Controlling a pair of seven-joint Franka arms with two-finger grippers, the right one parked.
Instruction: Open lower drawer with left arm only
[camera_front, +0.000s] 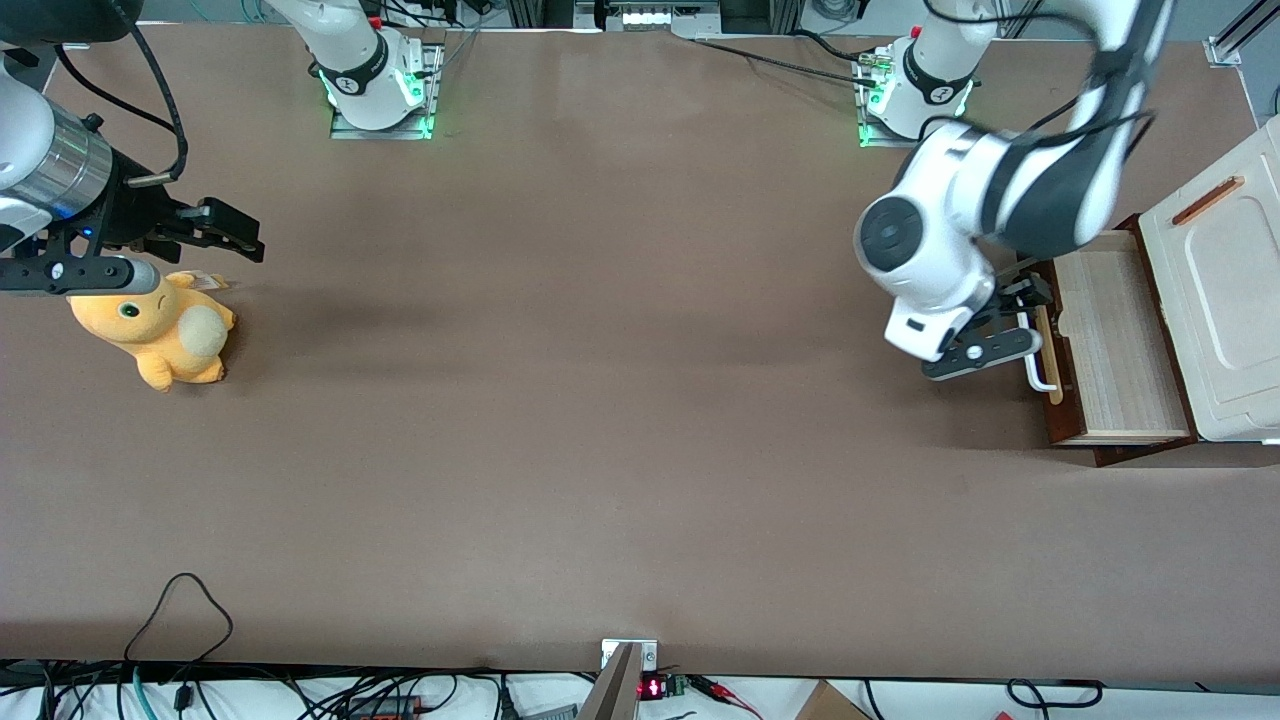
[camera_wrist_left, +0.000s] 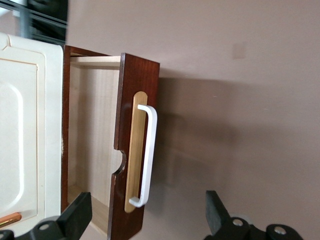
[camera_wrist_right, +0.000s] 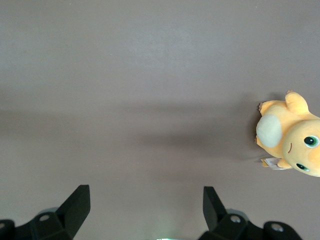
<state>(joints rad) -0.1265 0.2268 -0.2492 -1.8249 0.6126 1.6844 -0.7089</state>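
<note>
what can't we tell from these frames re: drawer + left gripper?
- Lower drawer contents: front view, the cabinet top covers part of the interior.
- White handle near end: front view, gripper overlaps it.
- Gripper body: left wrist view, cut off by the frame edge; open fingers clear of the handle.

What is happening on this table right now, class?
The left arm is working at a small cabinet at its end of the table. The lower drawer is pulled out, showing its pale wood interior. The gripper is open and hovers by the white handle without touching it. A yellow plush toy lies toward the parked arm's end.
</note>
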